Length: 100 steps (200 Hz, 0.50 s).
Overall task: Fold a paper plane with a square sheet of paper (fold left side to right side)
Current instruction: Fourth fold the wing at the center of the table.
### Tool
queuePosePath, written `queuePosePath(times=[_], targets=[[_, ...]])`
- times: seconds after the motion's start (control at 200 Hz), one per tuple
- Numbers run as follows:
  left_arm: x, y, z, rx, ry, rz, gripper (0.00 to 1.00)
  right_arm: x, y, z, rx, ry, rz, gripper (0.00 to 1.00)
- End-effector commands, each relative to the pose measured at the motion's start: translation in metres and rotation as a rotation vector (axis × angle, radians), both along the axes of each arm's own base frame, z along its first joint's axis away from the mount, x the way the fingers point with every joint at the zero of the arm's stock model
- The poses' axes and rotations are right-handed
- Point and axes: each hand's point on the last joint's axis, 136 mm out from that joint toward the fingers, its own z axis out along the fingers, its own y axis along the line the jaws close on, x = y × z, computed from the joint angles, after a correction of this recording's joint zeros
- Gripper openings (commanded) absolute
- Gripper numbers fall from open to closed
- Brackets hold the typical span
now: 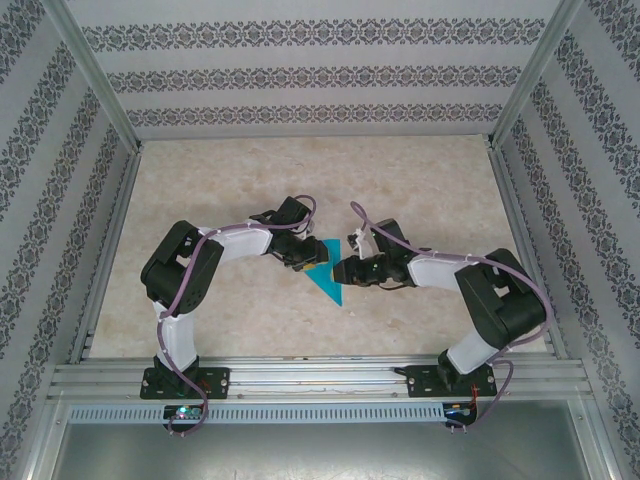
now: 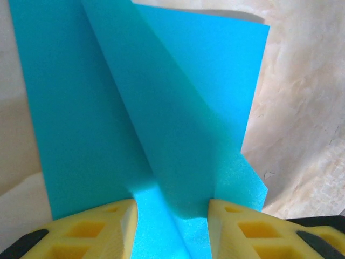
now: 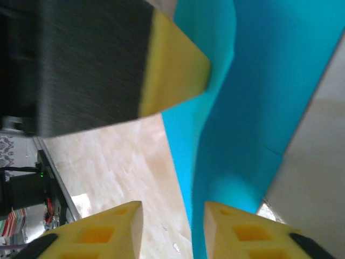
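Observation:
The turquoise sheet of paper lies mid-table between both grippers, folded into a pointed triangle with its tip toward the near edge. My left gripper stands over its left part. In the left wrist view the creased layers of paper run under and between the yellow fingers of this gripper, whose jaws stand apart. My right gripper is at the paper's right edge. Its jaws are open, and a raised flap of paper passes the right finger. The left gripper's finger presses the paper beyond.
The marbled tabletop is ringed by aluminium rails and upright posts, with patterned walls on three sides. Open table lies behind and to both sides of the paper.

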Motion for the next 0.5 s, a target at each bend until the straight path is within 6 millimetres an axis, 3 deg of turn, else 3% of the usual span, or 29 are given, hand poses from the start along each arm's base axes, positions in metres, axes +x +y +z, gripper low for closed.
queuePosePath(times=[0.0,0.495], targets=[[-0.019,0.010,-0.030,0.095,0.084,0.003,0.41,0.009,-0.004,0.013,0.029,-0.017,-0.020,0.40],[-0.017,0.006,-0.029,0.074,0.081,0.005,0.41,0.029,0.013,-0.001,0.022,0.016,-0.019,0.39]])
